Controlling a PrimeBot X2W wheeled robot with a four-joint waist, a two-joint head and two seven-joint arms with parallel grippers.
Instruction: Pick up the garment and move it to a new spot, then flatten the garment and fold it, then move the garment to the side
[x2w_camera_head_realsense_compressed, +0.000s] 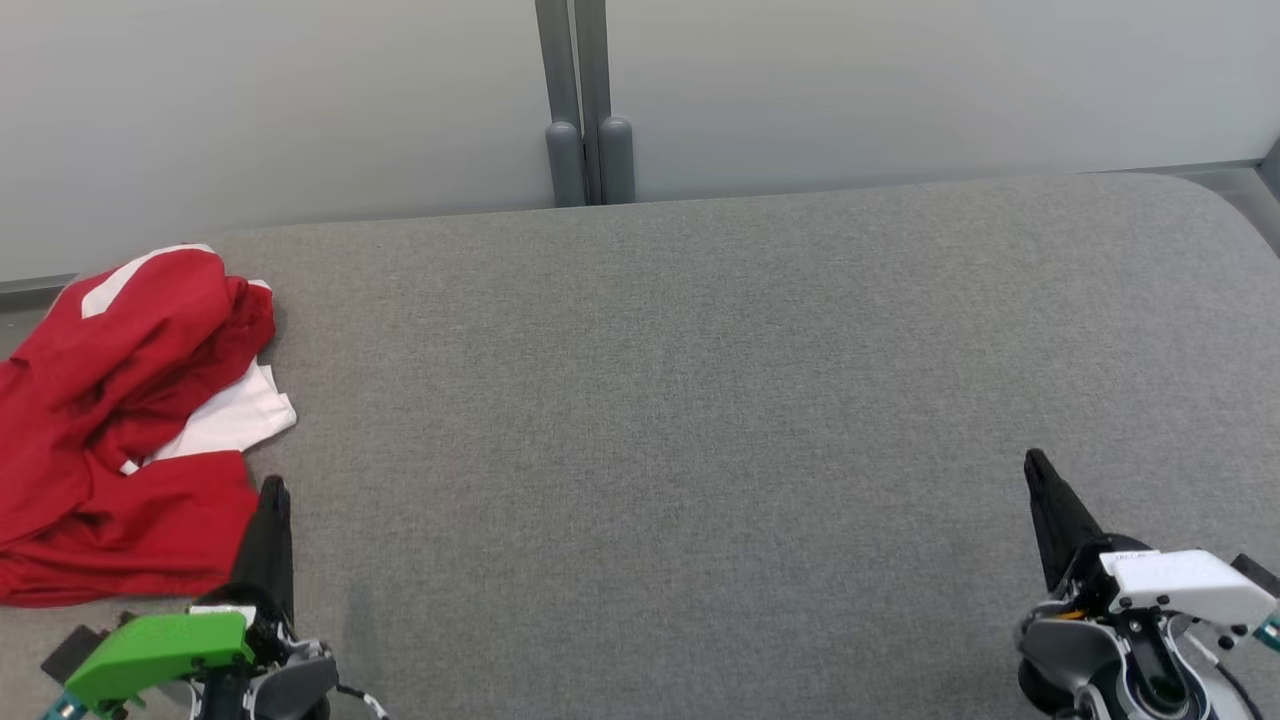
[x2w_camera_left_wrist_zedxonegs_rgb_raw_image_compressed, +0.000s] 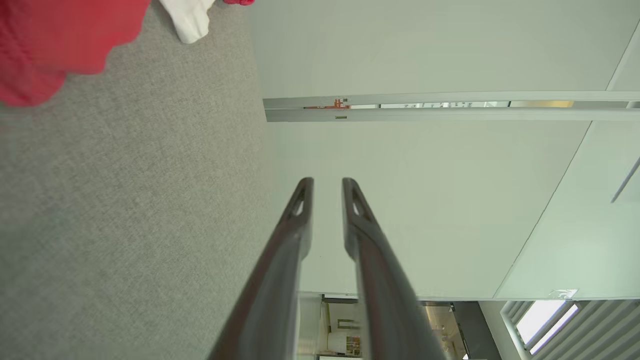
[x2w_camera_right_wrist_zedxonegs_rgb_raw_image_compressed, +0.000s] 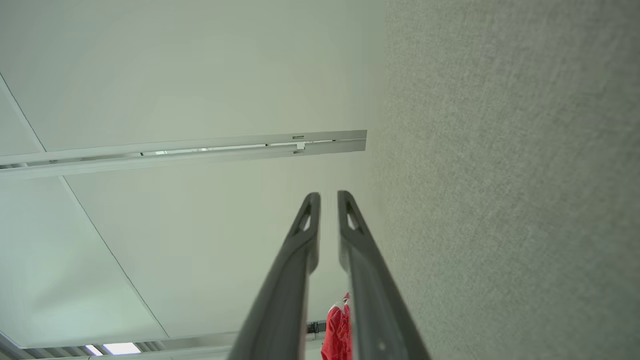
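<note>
The red-and-white garment (x2w_camera_head_realsense_compressed: 120, 420) lies crumpled just to the left of the left tool (x2w_camera_head_realsense_compressed: 272, 490), its lower hem close beside the dark fingers. It is well apart from the right tool (x2w_camera_head_realsense_compressed: 1035, 462), far off to that tool's left. Both tools sit low over the grey, felt-like counter (x2w_camera_head_realsense_compressed: 650, 400), with their long tapered fingers pointing away from the robot. Each pair is parted by only a narrow slit and holds nothing. The cloth is soft and rumpled, with a white panel folded out.
</note>
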